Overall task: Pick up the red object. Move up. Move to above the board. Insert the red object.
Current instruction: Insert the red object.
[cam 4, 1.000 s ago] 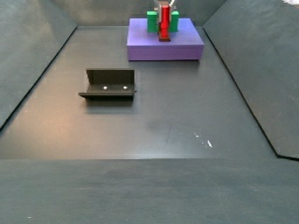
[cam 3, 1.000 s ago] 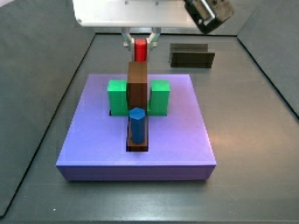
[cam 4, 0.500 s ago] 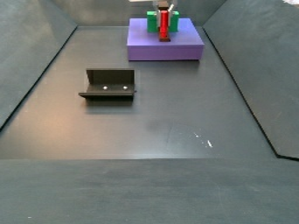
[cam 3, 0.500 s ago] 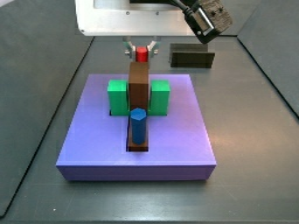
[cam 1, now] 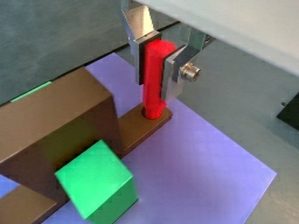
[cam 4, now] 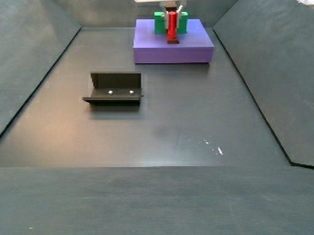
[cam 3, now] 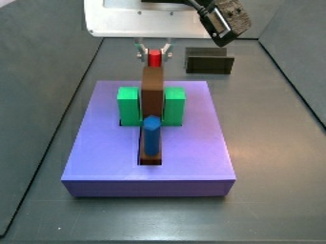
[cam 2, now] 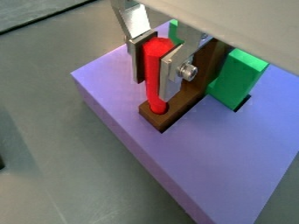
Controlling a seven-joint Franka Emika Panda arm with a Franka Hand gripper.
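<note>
My pincer (cam 1: 156,54) stands over the board, pinching the red object upright.

Taking the board (cam 3: 192,152) as my landmark and reading left to right in a side view: a green block (cam 3: 128,105) sits on its left half, the tall brown bar (cam 3: 151,91) rises at its middle with the blue peg (cam 3: 149,135) standing in the slot just in front of it, and a second green block (cam 3: 174,105) sits to the bar's right. Off the board, behind its far right corner, lies the small dark box (cam 3: 211,63). In both wrist views the red object (cam 1: 155,79) is clamped between my silver fingers (cam 2: 174,72), its lower end down in the brown-lined slot at the board's far end, behind the bar.
</note>
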